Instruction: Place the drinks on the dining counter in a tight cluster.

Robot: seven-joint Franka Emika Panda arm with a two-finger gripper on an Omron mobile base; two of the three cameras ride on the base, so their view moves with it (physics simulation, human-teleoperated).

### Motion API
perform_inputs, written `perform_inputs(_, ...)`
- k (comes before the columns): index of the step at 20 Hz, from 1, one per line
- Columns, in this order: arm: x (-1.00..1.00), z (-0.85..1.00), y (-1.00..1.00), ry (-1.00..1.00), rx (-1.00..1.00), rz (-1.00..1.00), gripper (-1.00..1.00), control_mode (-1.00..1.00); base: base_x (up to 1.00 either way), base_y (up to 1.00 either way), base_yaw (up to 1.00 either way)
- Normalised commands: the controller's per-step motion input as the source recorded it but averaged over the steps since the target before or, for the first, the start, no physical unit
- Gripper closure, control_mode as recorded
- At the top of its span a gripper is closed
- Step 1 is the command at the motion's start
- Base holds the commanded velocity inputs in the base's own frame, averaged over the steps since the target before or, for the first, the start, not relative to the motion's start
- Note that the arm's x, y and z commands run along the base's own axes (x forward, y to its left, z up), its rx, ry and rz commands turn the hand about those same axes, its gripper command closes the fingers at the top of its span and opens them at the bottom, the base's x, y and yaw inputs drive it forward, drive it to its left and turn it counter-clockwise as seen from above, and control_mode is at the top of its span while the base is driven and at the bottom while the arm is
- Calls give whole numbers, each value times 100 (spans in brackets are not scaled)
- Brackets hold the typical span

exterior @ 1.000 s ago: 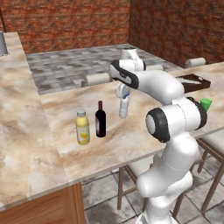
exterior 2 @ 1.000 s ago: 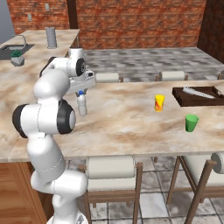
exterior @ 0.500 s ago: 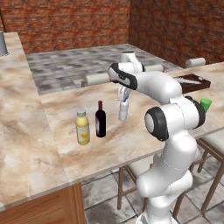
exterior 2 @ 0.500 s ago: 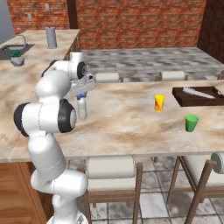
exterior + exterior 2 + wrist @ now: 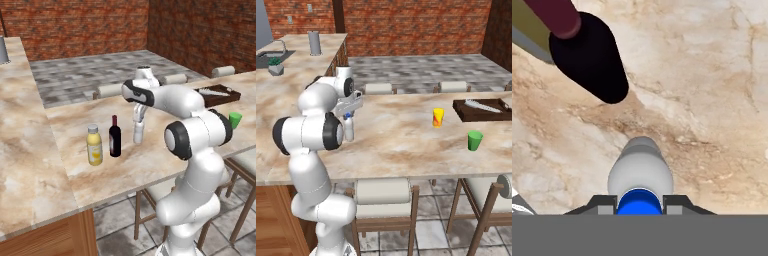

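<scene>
Two drinks stand together, the third is arriving.
On the dining counter [image 5: 150, 160] the wine bottle [image 5: 115, 137] and the juice bottle [image 5: 94, 146] stand close together; the gripper [image 5: 138, 123] is clenched on the white bottle [image 5: 138, 132], just beside the wine bottle, not yet released.
</scene>
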Motion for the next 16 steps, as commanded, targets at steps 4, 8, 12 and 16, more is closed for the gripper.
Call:
perform_inputs(4, 18, -44, 1, 0, 0, 4, 100, -100, 0, 0, 0)
perform_inputs(8, 17, -35, 0, 0, 0, 4, 100, -100, 0, 0, 0)
perform_inputs(12, 15, -24, 0, -4, 0, 1, 100, -100, 0, 0, 0)
perform_inputs(16, 18, -11, 0, -5, 0, 1, 100, -100, 0, 0, 0)
